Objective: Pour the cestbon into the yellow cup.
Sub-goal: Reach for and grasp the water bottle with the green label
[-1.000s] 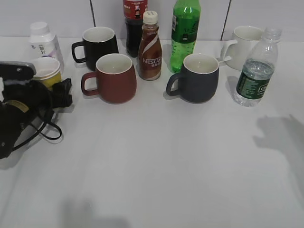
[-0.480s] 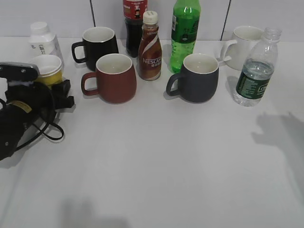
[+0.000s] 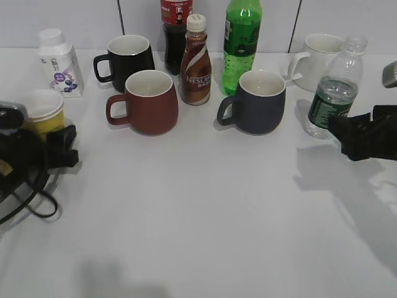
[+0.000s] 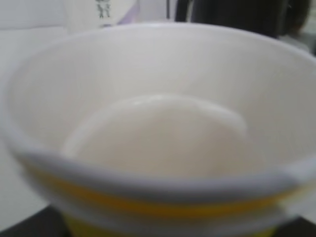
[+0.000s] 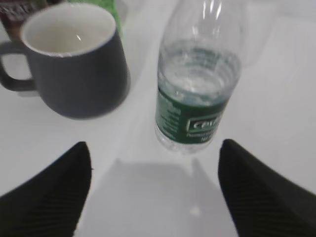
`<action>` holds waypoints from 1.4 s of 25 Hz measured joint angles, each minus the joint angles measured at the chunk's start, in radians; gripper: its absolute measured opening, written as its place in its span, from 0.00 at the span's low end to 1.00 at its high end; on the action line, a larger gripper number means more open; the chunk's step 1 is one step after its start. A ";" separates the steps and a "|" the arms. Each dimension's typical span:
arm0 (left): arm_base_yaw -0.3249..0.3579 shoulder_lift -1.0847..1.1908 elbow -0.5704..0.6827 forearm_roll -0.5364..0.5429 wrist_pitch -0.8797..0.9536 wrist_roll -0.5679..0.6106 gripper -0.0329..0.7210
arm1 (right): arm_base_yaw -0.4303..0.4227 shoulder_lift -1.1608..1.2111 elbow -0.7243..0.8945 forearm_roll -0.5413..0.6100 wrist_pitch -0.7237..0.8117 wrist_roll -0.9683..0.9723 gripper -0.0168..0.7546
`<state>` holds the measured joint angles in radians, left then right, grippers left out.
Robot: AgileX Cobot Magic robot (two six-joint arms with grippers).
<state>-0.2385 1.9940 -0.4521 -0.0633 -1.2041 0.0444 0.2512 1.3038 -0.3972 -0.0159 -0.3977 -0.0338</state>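
Four mugs (image 3: 146, 100), five bottles (image 3: 242, 43), one yellow cup (image 3: 43, 112).

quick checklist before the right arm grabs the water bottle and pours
1. Right gripper open, fingers either side of the line to the bottle: ok.
2. Water bottle upright on the table, not yet between the fingers: ok.
3. Bottle cap off for pouring: cannot tell, the neck is blurred.
4. Grey mug stands close to the bottle's left; room for the finger: cannot tell.
5. Yellow cup upright at the left gripper, empty in the left wrist view: ok.
6. Left gripper's hold on the cup: ok.
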 joint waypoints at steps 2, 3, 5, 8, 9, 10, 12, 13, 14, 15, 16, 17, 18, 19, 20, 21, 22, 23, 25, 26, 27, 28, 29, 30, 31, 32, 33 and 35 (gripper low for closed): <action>0.000 -0.033 0.050 0.030 0.000 0.000 0.63 | 0.001 0.054 0.000 0.021 -0.036 0.014 0.83; -0.001 -0.052 0.076 0.054 0.000 0.000 0.63 | 0.001 0.081 0.000 0.030 -0.059 0.015 0.85; -0.002 -0.085 0.115 0.119 -0.001 0.000 0.63 | 0.002 0.127 0.000 0.039 -0.123 0.016 0.86; -0.003 -0.115 0.142 0.197 -0.003 0.000 0.63 | 0.002 0.205 0.002 0.063 -0.256 0.013 0.87; -0.004 -0.123 0.145 0.220 -0.002 0.000 0.63 | 0.002 0.234 0.002 0.086 -0.307 0.009 0.87; -0.004 -0.130 0.146 0.249 -0.003 0.000 0.63 | 0.002 0.264 0.002 0.113 -0.358 0.004 0.87; -0.004 -0.143 0.146 0.308 -0.004 0.000 0.63 | 0.002 0.321 0.002 0.147 -0.445 -0.004 0.87; -0.004 -0.148 0.146 0.334 -0.004 -0.002 0.63 | 0.002 0.353 0.002 0.156 -0.489 -0.006 0.87; -0.005 -0.153 0.146 0.354 -0.004 -0.009 0.63 | 0.002 0.385 0.002 0.161 -0.530 -0.007 0.87; -0.005 -0.157 0.147 0.374 -0.004 -0.019 0.63 | 0.002 0.411 0.002 0.162 -0.562 -0.007 0.87; -0.005 -0.160 0.147 0.393 -0.004 -0.026 0.63 | 0.002 0.443 0.002 0.163 -0.601 -0.007 0.87; -0.005 -0.162 0.147 0.412 -0.004 -0.031 0.63 | 0.002 0.474 0.002 0.163 -0.639 -0.008 0.87; -0.005 -0.163 0.147 0.430 -0.004 -0.044 0.63 | 0.002 0.499 0.002 0.162 -0.679 -0.008 0.87; -0.005 -0.165 0.147 0.452 -0.004 -0.044 0.63 | 0.002 0.526 0.002 0.160 -0.711 -0.008 0.87; -0.005 -0.165 0.147 0.478 -0.004 -0.053 0.63 | 0.002 0.551 0.001 0.159 -0.744 -0.008 0.87; -0.005 -0.165 0.147 0.499 -0.004 -0.060 0.63 | 0.002 0.572 -0.003 0.159 -0.769 -0.008 0.86; -0.005 -0.165 0.147 0.525 -0.004 -0.068 0.63 | 0.002 0.589 -0.011 0.159 -0.783 -0.007 0.86; -0.005 -0.165 0.147 0.552 -0.004 -0.075 0.63 | 0.002 0.603 -0.020 0.159 -0.788 -0.007 0.86; -0.006 -0.165 0.147 0.600 -0.004 -0.089 0.63 | 0.002 0.618 -0.042 0.158 -0.792 -0.007 0.86; -0.007 -0.165 0.147 0.621 -0.004 -0.095 0.63 | 0.002 0.622 -0.056 0.158 -0.794 -0.007 0.86; -0.007 -0.165 0.147 0.639 -0.004 -0.102 0.63 | 0.002 0.623 -0.067 0.158 -0.796 -0.007 0.86; -0.007 -0.165 0.147 0.654 -0.004 -0.105 0.63 | 0.002 0.623 -0.082 0.158 -0.799 -0.007 0.85; -0.007 -0.165 0.147 0.668 -0.004 -0.106 0.63 | 0.002 0.626 -0.100 0.157 -0.799 -0.007 0.85; -0.010 -0.165 0.147 0.676 -0.004 -0.107 0.63 | 0.002 0.631 -0.118 0.157 -0.795 -0.007 0.85; -0.014 -0.165 0.147 0.678 -0.004 -0.109 0.63 | 0.002 0.640 -0.134 0.156 -0.784 -0.007 0.84; -0.022 -0.165 0.147 0.679 -0.004 -0.110 0.63 | 0.002 0.648 -0.150 0.156 -0.770 -0.007 0.83; -0.031 -0.165 0.147 0.680 -0.004 -0.110 0.63 | 0.002 0.660 -0.163 0.156 -0.764 -0.007 0.82; -0.054 -0.165 0.147 0.681 -0.004 -0.110 0.63 | 0.002 0.683 -0.182 0.156 -0.758 -0.007 0.79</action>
<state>-0.2922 1.8292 -0.3053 0.6179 -1.2085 -0.0656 0.2536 1.9866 -0.5796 0.1403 -1.1556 -0.0409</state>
